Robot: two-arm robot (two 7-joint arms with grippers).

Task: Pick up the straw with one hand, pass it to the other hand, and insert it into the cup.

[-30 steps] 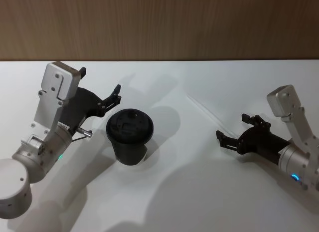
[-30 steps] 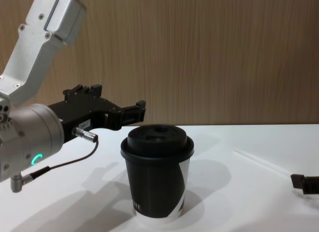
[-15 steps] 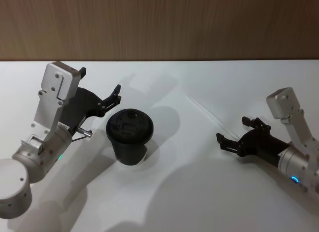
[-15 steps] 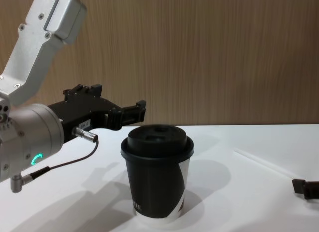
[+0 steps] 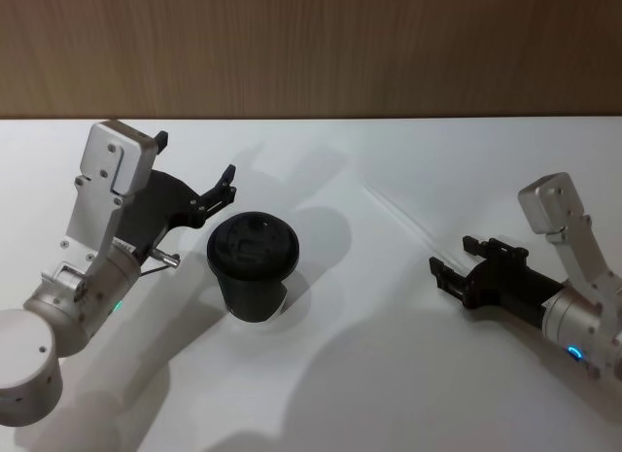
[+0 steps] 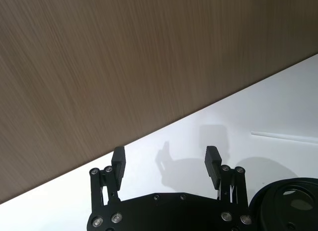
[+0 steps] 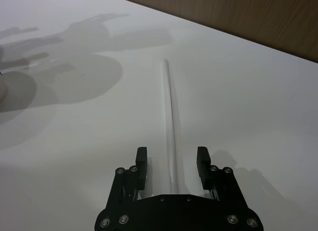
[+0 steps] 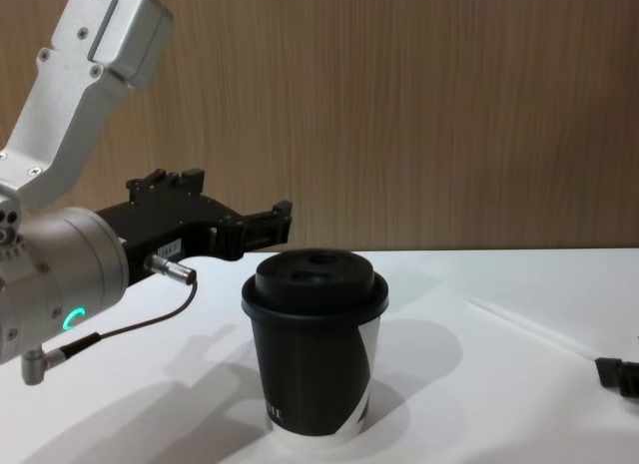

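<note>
**The straw (image 7: pixel 169 107) straddled by the right gripper (image 7: pixel 172 154)**

It is laid flat on the table (image 5: pixel 389 355), its near end between the spread fingers, its length running straight ahead. The left gripper (image 5: pixel 194 158), likewise spread, is held farther off, beside the cup (image 5: pixel 255 262).

Left gripper (image 5: pixel 195 161) raised, fingers spread, right gripper (image 5: pixel 451 256) low, fingers spread
</note>
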